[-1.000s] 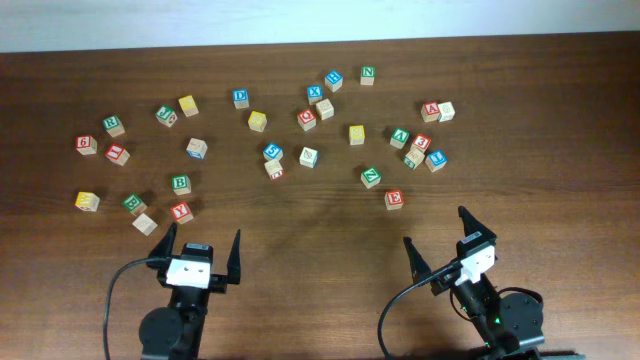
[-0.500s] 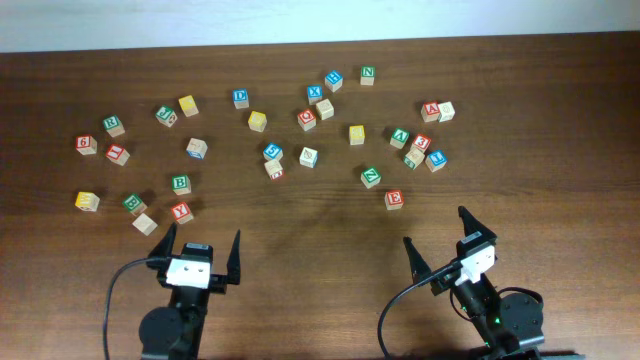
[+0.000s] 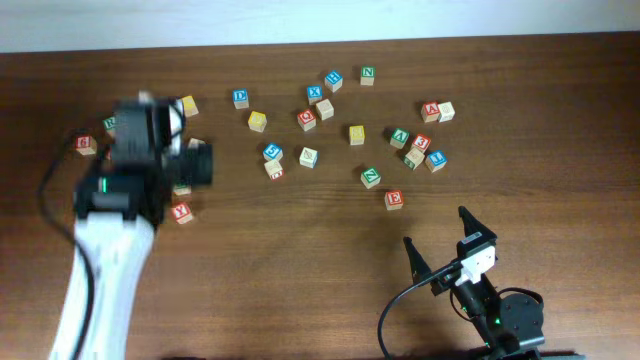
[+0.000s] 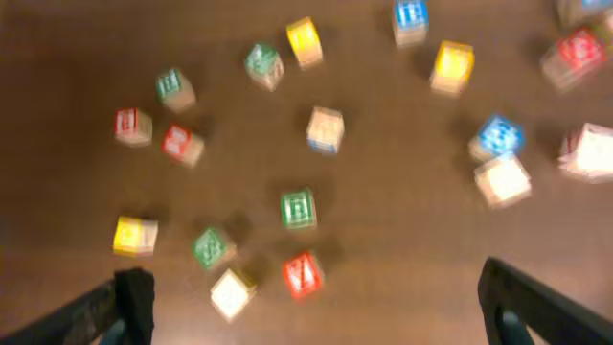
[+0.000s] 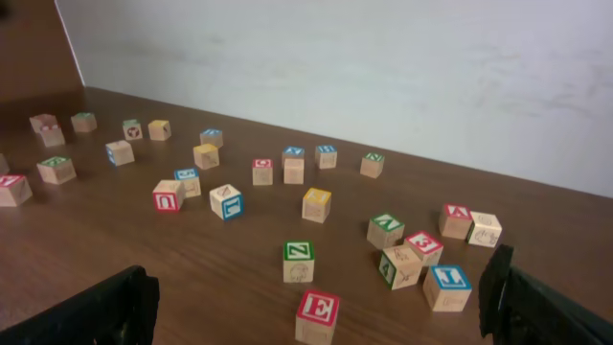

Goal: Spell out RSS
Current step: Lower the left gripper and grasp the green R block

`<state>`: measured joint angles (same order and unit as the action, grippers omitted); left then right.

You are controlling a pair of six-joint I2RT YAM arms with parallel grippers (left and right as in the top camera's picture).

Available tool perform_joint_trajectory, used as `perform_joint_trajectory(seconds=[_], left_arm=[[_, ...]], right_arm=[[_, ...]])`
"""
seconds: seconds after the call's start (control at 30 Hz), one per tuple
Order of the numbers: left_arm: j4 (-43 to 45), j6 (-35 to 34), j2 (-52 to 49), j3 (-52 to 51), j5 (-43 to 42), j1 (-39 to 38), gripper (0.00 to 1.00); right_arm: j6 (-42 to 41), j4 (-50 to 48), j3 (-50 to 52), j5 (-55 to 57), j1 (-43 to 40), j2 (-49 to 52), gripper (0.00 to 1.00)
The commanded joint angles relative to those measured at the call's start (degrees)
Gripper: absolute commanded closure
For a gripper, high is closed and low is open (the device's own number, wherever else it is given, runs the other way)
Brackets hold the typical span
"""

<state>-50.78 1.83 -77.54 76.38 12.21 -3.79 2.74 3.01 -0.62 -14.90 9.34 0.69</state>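
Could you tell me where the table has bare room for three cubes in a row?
Bare: the near middle of the brown wooden table, between the red E cube, the right gripper and the left arm. Crowded: the left and middle of the far half.

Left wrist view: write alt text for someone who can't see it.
Blurred downward view: the open left gripper hangs above a brown table scattered with lettered cubes, a green B cube near the centre. Its dark fingers frame the bottom corners, holding nothing.

A dark brown wooden table [image 3: 300, 250] runs back to a plain off-white wall [image 5: 383, 77].
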Motion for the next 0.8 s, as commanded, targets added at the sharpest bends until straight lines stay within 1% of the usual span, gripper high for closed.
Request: perform_joint_trajectory(seconds=[0.0,0.03,0.07,0.23,0.3,0.33,0.37,0.4,0.47,0.57,0.63,0.77], left_arm=[[-2.29,-1.86,-9.25,10.82,-11.43,1.25,0.01],[-2.05,-1.86,-11.23,11.37,-14.51,1.25,0.01],[-2.05,-1.88,-12.17,11.37,-15.23,1.25,0.01],[-1.86,-1.86,-15.04,11.37,-15.63,1.25,0.01],[-1.11,-3.17,-15.04,11.37,-12.37,1.36,0.01],[-0.81,-6.29,-15.04,11.37,-8.24,1.84,0.01],[-0.37,-9.31,-15.04,11.41,-4.61,3.19,0.01],[0.68,-9.68,-15.3,11.58,-5.03,5.46,0.01],[0.76,-11.69,-17.84,14.73,-6.12,12.72,0.01],[0.13,-11.65,-22.4,19.71,-6.82,19.26,0.01],[0.55,-11.63,-25.94,22.73,-6.34,21.53,0.01],[1.07,-11.67,-36.2,31.04,-6.34,22.69,0.01]], right_arm=[[-0.66,0.26,0.31,0.11,-0.46,-0.5,0.02],[-0.63,0.26,0.31,0.11,-0.46,-0.5,0.02],[-0.66,0.26,0.31,0.11,-0.46,-0.5,0.02],[-0.66,0.26,0.31,0.11,-0.46,-0.5,0.02],[-0.66,0.26,0.31,0.11,-0.46,-0.5,0.02],[-0.63,0.26,0.31,0.11,-0.46,-0.5,0.02],[-0.66,0.26,0.31,0.11,-0.46,-0.5,0.02],[-0.63,0.24,0.31,0.11,-0.46,-0.5,0.02],[-0.66,0.26,0.31,0.11,-0.46,-0.5,0.02],[-0.66,0.26,0.31,0.11,-0.46,-0.5,0.02],[-0.66,0.26,0.31,0.11,-0.46,-0.5,0.02],[-0.66,0.26,0.31,0.11,-0.46,-0.5,0.02]])
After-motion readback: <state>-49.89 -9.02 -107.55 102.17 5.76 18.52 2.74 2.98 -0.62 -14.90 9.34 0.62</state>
